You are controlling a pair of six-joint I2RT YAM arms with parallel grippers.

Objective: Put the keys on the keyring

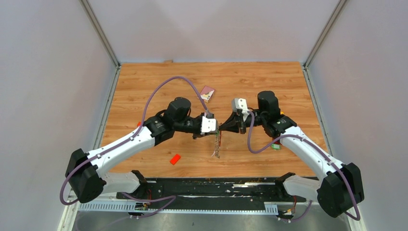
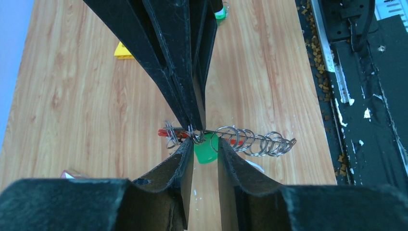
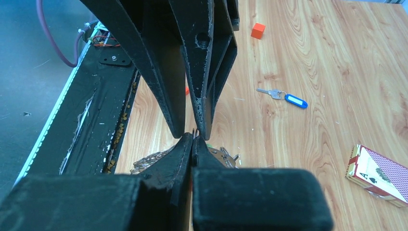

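**Two grippers meet at the keyring**

The keyring [image 2: 255, 142], a bunch of silver wire rings in a row with a red strap at one end, is up at the middle of the table, right where the two arms meet. From above, the row of rings runs from the gripper tips toward the near edge of the table. I cannot tell if its far end rests on the wood.

The small key with the green plastic tag [image 2: 206, 153] is at the same spot. Its tag sits in the gap between the tips of the left gripper [image 2: 206, 144]. Those two black fingers stand a little apart, and the tag fills the gap from side to side. I cannot tell if they squeeze it or if it only hangs there.

The right gripper [image 2: 195, 126] comes in from the other side. It is clenched tight, with its tips pinching a ring of the keyring just beside the green tag.

Further out on the light brown wooden table [image 1: 144, 86] lies the small silver key with the blue plastic tag [image 3: 288, 98], well apart from the bunch. There is also a small orange-red block [image 1: 175, 159], a small yellow block [image 2: 123, 50] and a red and white box of playing cards [image 1: 207, 93].
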